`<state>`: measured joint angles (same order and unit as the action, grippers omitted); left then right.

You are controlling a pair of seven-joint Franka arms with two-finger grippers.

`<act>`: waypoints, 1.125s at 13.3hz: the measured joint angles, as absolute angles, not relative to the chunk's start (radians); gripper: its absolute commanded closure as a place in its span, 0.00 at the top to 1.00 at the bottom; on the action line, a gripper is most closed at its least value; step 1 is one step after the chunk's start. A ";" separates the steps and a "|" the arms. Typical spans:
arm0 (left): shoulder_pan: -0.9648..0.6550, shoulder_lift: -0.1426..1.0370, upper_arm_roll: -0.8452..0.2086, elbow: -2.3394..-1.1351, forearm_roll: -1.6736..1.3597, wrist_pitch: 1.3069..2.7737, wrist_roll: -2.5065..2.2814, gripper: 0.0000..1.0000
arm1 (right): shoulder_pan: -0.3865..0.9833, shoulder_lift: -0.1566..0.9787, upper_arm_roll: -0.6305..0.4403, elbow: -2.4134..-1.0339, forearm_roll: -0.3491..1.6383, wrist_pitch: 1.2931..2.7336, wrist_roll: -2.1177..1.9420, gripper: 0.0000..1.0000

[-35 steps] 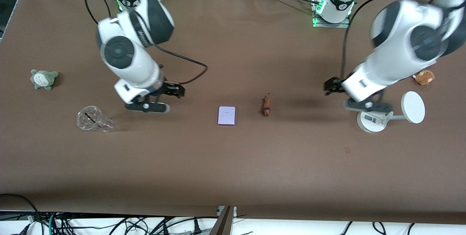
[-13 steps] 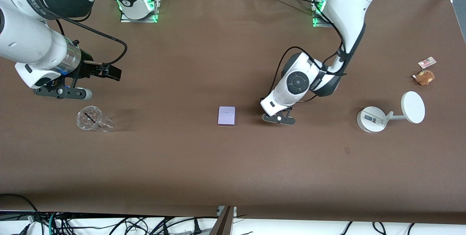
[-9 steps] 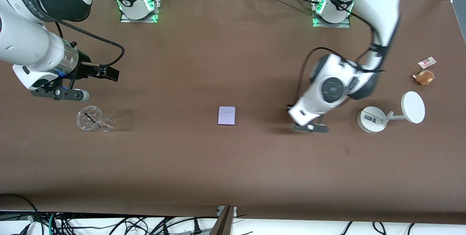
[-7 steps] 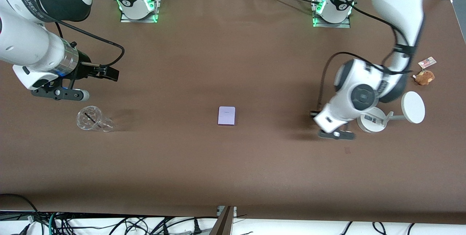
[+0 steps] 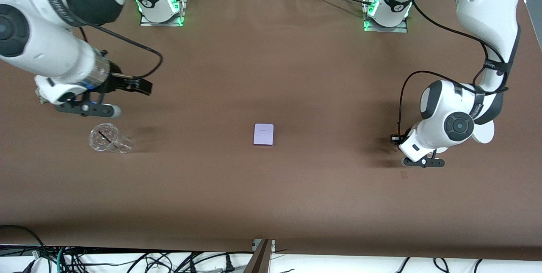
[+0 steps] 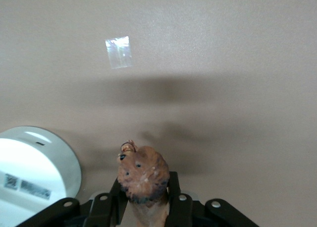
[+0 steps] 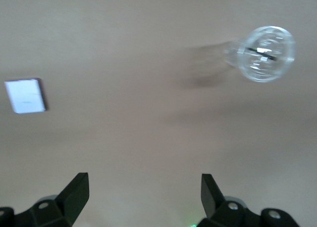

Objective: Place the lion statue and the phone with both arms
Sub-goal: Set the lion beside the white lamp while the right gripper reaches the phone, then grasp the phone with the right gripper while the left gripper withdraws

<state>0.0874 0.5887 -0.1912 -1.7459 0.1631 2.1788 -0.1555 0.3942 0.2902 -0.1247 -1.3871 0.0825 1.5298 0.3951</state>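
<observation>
The left gripper (image 6: 143,207) is clamped on the small orange-brown lion statue (image 6: 142,175), whose darker head end juts out from between the two black fingers (image 6: 115,197). It hangs over bare table just beside the white round-based stand (image 6: 37,170). In the front view the statue is hidden under the left arm's wrist, and only the left gripper (image 5: 422,162) shows, with the stand mostly covered by the arm. A small pale patch (image 6: 119,52) lies on the brown table (image 5: 271,188) ahead of the jaws.

The one phone, a flat pale lavender rectangle with a darker edge (image 5: 263,134), lies flat at the middle of the table, well apart from both grippers. In the right wrist view the phone (image 7: 25,95) sits ahead of the jaws and off to one side, not between them.

The right gripper (image 5: 87,109) hangs with its fingers (image 7: 75,190) spread wide and nothing between them, over the table near the single clear plastic cup (image 5: 108,139), which stands upright. That cup (image 7: 262,53) appears ahead of the open jaws in the right wrist view.
</observation>
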 measured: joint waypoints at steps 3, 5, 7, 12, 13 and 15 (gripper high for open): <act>0.088 0.608 -0.191 -1.767 0.185 2.223 -0.156 1.00 | 0.445 0.341 -0.122 -1.389 0.161 1.649 0.473 1.00; 0.090 0.608 -0.191 -1.766 0.196 2.228 -0.157 1.00 | 0.478 0.384 -0.121 -1.390 0.168 1.718 0.516 1.00; 0.092 0.592 -0.195 -1.754 0.196 2.221 -0.158 1.00 | 0.514 0.434 -0.121 -1.392 0.168 1.778 0.544 1.00; 0.091 0.434 -0.218 -1.628 0.196 1.981 -0.159 1.00 | 0.583 0.574 -0.120 -1.398 0.168 1.978 0.550 1.00; 0.092 0.401 -0.218 -1.593 0.196 1.932 -0.159 1.00 | 0.598 0.601 -0.120 -1.399 0.168 2.015 0.550 1.00; 0.093 0.347 -0.218 -1.511 0.196 1.820 -0.159 1.00 | 0.622 0.649 -0.120 -1.399 0.168 2.075 0.551 1.00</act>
<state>0.0934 0.3471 -0.2178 -1.5109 0.1956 1.8201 -0.1592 0.6224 0.6486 -0.1203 -1.3992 0.1680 2.0745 0.5506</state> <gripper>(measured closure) 0.000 0.000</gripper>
